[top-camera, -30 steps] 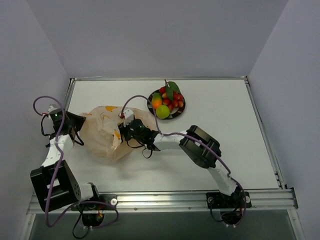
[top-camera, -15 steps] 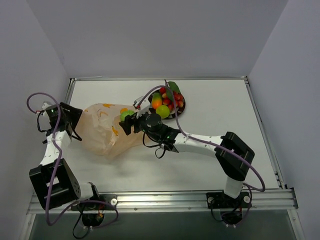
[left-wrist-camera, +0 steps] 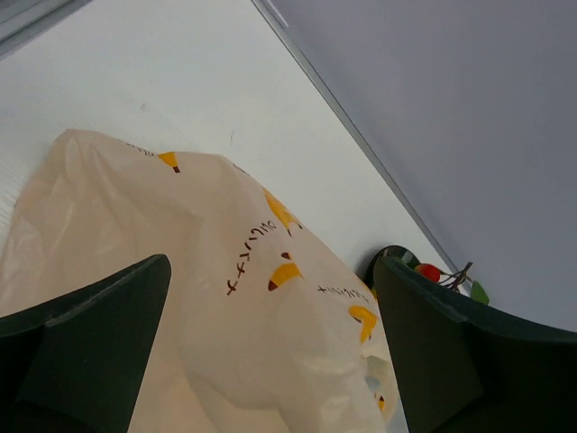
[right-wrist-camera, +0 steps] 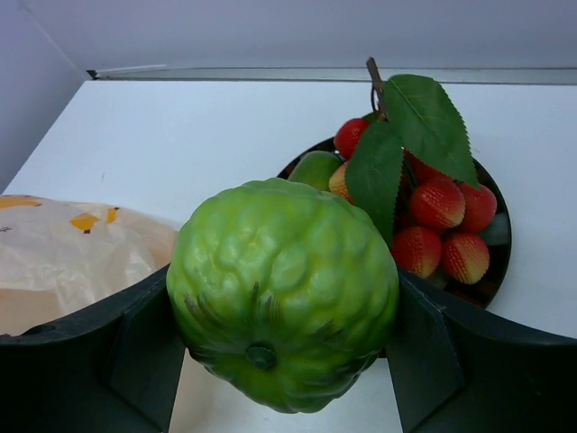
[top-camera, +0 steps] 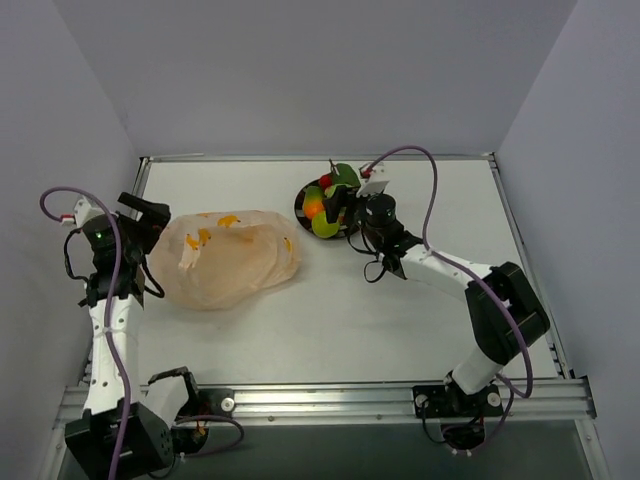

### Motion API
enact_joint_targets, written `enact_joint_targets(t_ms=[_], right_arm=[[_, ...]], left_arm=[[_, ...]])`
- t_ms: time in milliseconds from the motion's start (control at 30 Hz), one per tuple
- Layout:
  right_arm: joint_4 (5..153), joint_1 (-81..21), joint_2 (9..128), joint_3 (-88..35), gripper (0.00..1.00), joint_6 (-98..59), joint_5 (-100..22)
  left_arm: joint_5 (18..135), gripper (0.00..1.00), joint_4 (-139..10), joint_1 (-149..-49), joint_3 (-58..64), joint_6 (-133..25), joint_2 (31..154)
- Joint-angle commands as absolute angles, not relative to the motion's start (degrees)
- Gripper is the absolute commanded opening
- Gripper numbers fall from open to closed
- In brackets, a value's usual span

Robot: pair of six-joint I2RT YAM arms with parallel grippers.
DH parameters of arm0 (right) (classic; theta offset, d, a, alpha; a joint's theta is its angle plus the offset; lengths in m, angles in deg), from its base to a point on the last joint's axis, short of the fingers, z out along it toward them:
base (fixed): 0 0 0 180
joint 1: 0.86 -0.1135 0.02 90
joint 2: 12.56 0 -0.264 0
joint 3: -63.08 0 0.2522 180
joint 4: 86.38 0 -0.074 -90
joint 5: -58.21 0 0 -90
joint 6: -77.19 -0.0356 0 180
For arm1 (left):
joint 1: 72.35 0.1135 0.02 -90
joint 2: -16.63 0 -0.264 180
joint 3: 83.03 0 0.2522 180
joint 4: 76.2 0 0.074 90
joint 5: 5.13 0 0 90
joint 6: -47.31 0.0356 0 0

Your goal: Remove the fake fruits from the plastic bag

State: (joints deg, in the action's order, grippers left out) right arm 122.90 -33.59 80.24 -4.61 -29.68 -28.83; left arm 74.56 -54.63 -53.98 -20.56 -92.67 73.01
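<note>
Peach-tan bag [top-camera: 235, 262] with orange-yellow marks; lime-green fruit [right-wrist-camera: 281, 290]; red berries [right-wrist-camera: 439, 204], green leaves [right-wrist-camera: 424, 117].

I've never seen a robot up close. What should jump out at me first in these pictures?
The bumpy green fruit first: the right gripper holds it at the edge of the dark plate, where red berries with green leaves lie. Next, the big peach plastic bag with orange marks, lying puffed up on the white table to the left.
</note>
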Motion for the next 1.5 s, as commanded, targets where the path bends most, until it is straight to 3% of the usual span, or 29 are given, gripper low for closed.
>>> enact_joint_targets(t_ms=[0,267,500,633,1267,1433,1467], right_arm=[[125.38,-31.19,81.22,-3.68,0.29,-32.32,-27.66],[125.12,-28.02,86.4,-3.5,0.31,-34.87,-25.82],[125.91,-28.1,92.38,-4.02,0.31,-38.21,-23.79],[126.96,-28.8,94.05,-4.55,0.33,-38.39,-22.04],[128.55,-32.67,100.47,-10.0,0.43,-36.64,-14.39],[128.46,-32.5,102.05,-11.32,0.5,-35.4,-11.67],[128.37,-32.58,102.31,-11.41,0.55,-35.23,-11.49]], left_arm=[[78.69,0.94,-48.65,-58.79,-15.05,-84.1,66.74],[85.3,0.94,-35.4,-72.94,-12.76,-68.91,55.58],[91.79,0.94,-33.44,-81.12,-17.76,-64.4,44.77],[96.55,0.94,-32.91,-83.06,-19.0,-63.35,41.94],[96.65,0.94,-32.73,-87.82,-19.61,-62.73,41.41],[96.65,0.94,-32.82,-87.82,-19.79,-62.73,42.21],[96.56,0.94,-32.82,-87.82,-19.87,-62.73,42.29]])
